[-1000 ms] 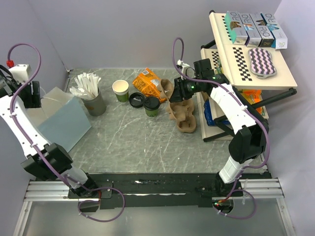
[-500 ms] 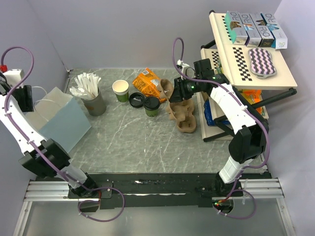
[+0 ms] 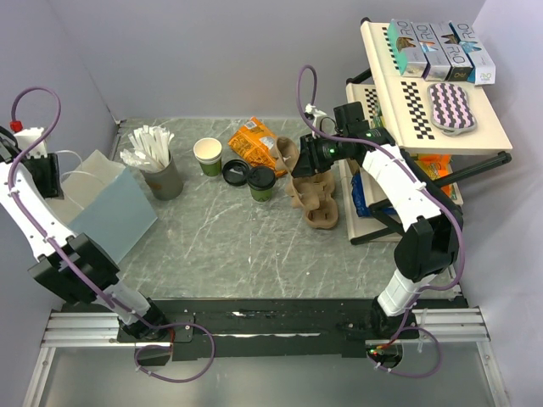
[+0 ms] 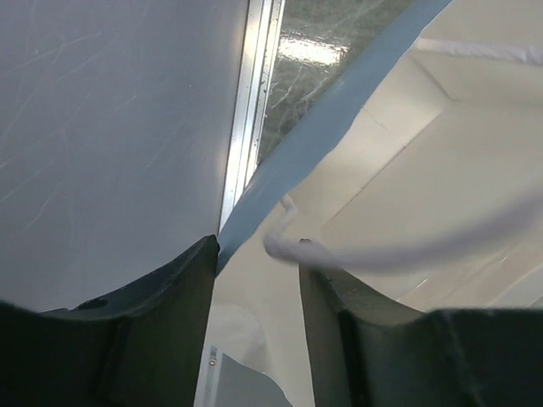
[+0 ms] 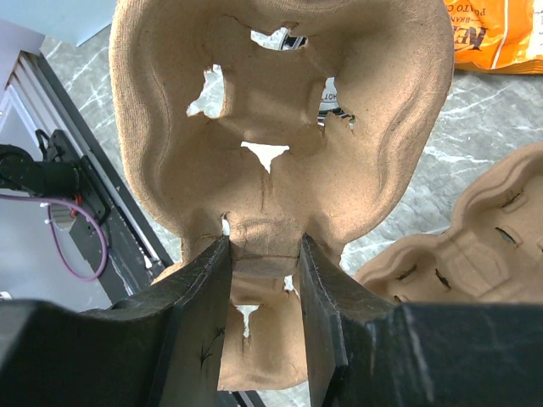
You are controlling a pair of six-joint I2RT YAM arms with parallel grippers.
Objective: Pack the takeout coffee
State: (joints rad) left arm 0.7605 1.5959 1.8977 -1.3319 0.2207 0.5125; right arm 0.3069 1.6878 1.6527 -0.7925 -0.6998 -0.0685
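Bench (image 3: 254,246): grey, carries everything.
Bag (image 3: 114,208): blue, open-topped, far left.
Carrier (image 5: 280,110): pulp, clamped at its narrow middle by the right hand (image 5: 265,246).
Left hand (image 4: 259,254): partly open (bag rim in the gap, nothing gripped).
Coffee (image 3: 261,181): upright on bench, left of carrier, untouched.

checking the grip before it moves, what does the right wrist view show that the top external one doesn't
Only right wrist: the right gripper shut on a narrow part of the pulp carrier, and the carrier's torn holes. Only top external, clearly: the takeout coffee, loose black lid, lidless cup, grey cup of sticks. Both: the held carrier, a spare carrier on the table, the orange snack bag.
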